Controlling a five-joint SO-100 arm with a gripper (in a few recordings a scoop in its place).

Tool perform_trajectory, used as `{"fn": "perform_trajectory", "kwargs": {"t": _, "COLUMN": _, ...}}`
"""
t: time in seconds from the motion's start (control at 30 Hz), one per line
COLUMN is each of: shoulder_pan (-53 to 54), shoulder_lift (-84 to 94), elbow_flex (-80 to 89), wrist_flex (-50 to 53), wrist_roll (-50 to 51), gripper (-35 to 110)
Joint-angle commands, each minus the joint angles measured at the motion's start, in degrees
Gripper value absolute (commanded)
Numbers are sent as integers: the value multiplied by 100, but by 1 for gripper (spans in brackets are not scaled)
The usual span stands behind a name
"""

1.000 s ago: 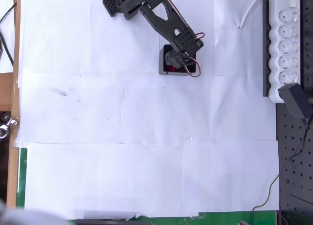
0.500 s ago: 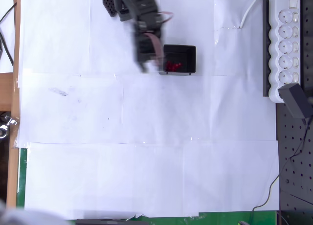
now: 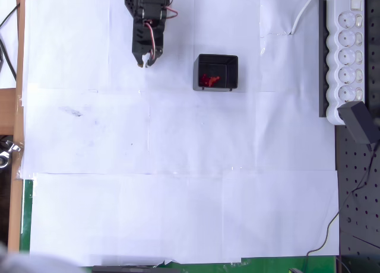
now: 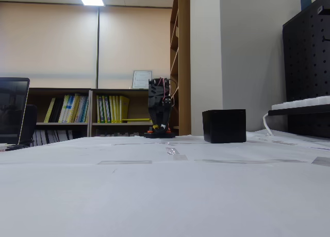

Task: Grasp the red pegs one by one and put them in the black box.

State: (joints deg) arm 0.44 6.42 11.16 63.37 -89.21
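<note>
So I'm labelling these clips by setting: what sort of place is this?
Probably an office or lab: bookshelves line the back wall, a black pegboard stands at the right, and white paper covers the table.

The overhead view looks straight down from high up on the white table [image 3: 178, 196]. The fixed view sits very low at the table's near edge and looks across it. Both show the arm [image 3: 146, 24] and the black box [image 4: 224, 125].
</note>
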Motion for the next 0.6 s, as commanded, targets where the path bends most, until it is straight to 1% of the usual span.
{"fn": "perform_trajectory", "kwargs": {"t": 0.0, "shoulder_pan": 114, "shoulder_lift": -527, "elbow_flex": -211, "wrist_flex": 167, "wrist_roll": -132, "gripper": 0}}
{"fn": "perform_trajectory", "kwargs": {"t": 0.07, "shoulder_pan": 123, "shoulder_lift": -633, "elbow_flex": -343, "wrist_flex": 281, "wrist_roll": -193, "gripper": 0}}
{"fn": "perform_trajectory", "kwargs": {"t": 0.33, "shoulder_pan": -9, "shoulder_lift": -1310, "elbow_flex": -571, "wrist_flex": 1301, "wrist_roll": -369, "gripper": 0}}
{"fn": "perform_trajectory", "kwargs": {"t": 0.43, "shoulder_pan": 53, "shoulder_lift": -1424, "elbow_flex": -932, "wrist_flex": 1169, "wrist_roll": -448, "gripper": 0}}
{"fn": "perform_trajectory", "kwargs": {"t": 0.57, "shoulder_pan": 105, "shoulder_lift": -1564, "elbow_flex": -967, "wrist_flex": 1310, "wrist_roll": -439, "gripper": 0}}
